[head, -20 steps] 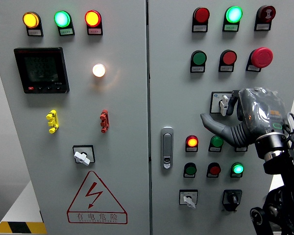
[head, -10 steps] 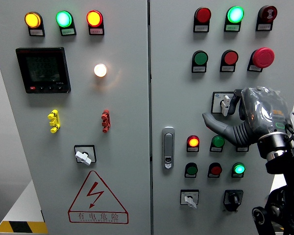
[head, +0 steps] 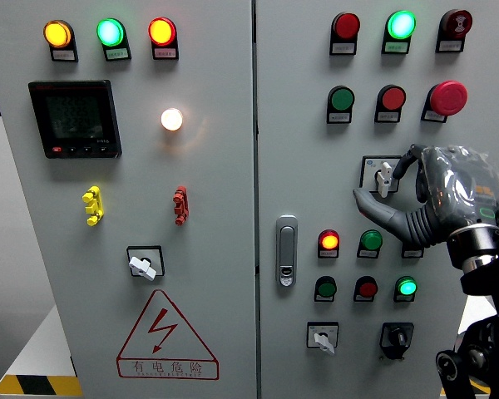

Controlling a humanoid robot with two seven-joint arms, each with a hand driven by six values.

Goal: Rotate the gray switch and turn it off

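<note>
The gray rotary switch [head: 383, 176] sits on the right door, its pale knob standing nearly upright in a square plate. My right hand [head: 382, 184], wrapped in clear plastic, is up against the panel just right of it. The thumb [head: 368, 202] reaches under the knob from the lower right. A curled finger [head: 407, 159] comes in from the upper right. The knob stands between them, and I see no firm grip on it. My left hand is out of the picture.
Below the hand are small round lamps, red [head: 327, 242] and green [head: 407, 288]. A red mushroom button [head: 447, 97] is above it. More rotary switches are lower right [head: 319, 337], [head: 395, 337] and on the left door [head: 141, 264]. A door handle [head: 286, 249] is mid-panel.
My right hand has shifted slightly right and up. Its forefinger has drawn back from the knob, to the right, and thumb and finger now bracket the switch. The knob has not turned.
</note>
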